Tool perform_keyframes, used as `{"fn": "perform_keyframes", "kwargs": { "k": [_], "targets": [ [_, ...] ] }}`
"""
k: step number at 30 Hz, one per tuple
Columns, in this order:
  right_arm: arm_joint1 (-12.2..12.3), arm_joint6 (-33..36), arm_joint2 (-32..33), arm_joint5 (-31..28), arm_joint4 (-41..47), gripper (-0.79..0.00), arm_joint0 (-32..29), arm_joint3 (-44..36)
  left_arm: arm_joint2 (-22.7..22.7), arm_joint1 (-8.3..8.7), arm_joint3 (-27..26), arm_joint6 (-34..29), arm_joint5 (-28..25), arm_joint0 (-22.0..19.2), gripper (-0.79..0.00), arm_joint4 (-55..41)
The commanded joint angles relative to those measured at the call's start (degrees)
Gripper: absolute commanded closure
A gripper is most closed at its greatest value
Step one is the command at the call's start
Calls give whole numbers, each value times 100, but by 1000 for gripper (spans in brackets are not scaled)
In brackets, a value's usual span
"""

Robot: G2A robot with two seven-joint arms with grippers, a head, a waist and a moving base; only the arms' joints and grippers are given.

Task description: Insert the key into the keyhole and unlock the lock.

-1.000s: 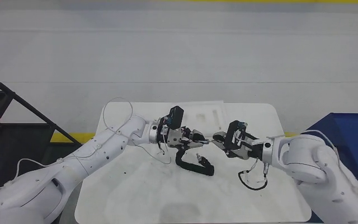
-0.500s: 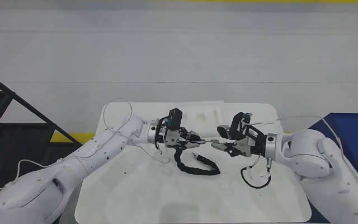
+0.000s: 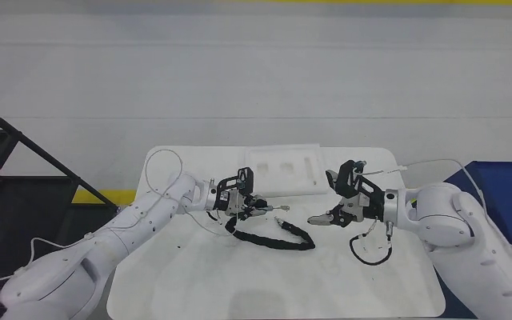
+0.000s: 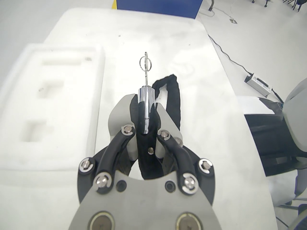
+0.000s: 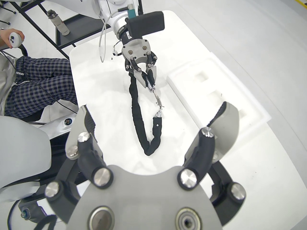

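My left gripper (image 4: 144,104) is shut on the chrome lock cylinder (image 4: 144,113). The key (image 4: 145,72), with its ring, sticks out of the cylinder's front end. In the top view this gripper (image 3: 250,206) hovers low over the table's left middle, and the key (image 3: 276,209) points toward the other arm. The black cable (image 3: 272,238) trails from the lock across the table. Its chrome-tipped free end (image 5: 158,114) lies apart from the cylinder, just past the key ring. My right gripper (image 3: 322,218) stands open and holds nothing, a short way from the key.
A white foam tray (image 3: 284,166) with cut-out pockets lies at the table's far edge behind both grippers. A thin black wire loop (image 3: 370,252) hangs by the right wrist. A blue panel (image 3: 490,188) stands beyond the table's right side.
The right gripper has opened, let go of the key and drawn back. The left gripper has pulled away to the left with the lock, and the cable now lies stretched out on the table.
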Motion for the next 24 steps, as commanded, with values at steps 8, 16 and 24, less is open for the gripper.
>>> {"fn": "perform_keyframes", "kwargs": {
  "k": [8,16,24],
  "targets": [
    [-42,-209,-248,-287,-105,-785,268,469,7,-232,644,-156,-20,66,-308,198],
    [-120,-408,-544,-695,-166,-785,796,1133,25,-445,953,-129,-221,7,-785,179],
    [-158,-401,-643,-1316,-134,-785,1545,1786,93,-232,671,409,-221,-618,-785,86]
  ]
}}
